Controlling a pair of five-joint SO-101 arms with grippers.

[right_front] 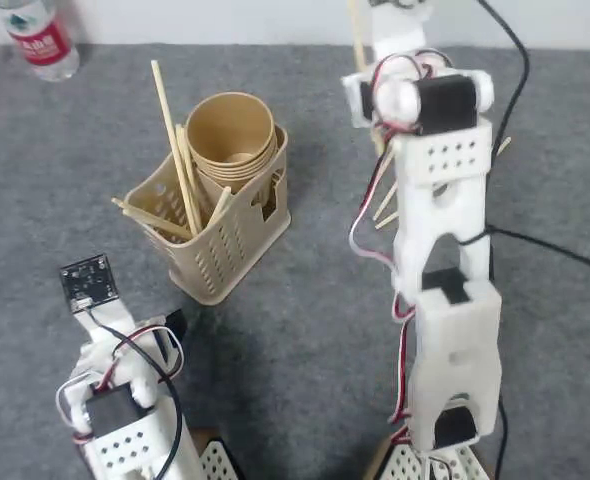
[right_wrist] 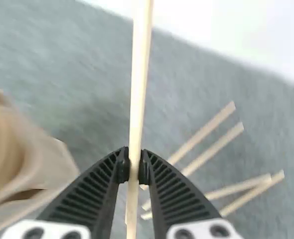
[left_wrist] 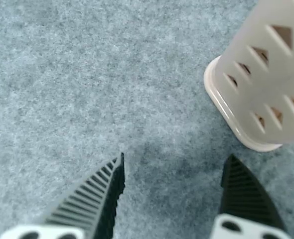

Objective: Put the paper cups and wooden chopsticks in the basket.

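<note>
Wooden chopstick (right_wrist: 139, 74) clamped between the right fingers (right_wrist: 107, 186) above loose ones (right_wrist: 212, 144) shows in its wrist view, the high view adds cups (right_front: 232, 135) stacked in the basket (right_front: 220, 250), and the left fingers (left_wrist: 102, 196) gape over grey surface (left_wrist: 62, 74) beside it.

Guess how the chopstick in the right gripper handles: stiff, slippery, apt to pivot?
Probably stiff: the chopstick runs straight past the right gripper with no visible bend. Likely light, being a thin wooden stick. It may pivot or slip, since the jaws pinch it at one narrow spot.
</note>
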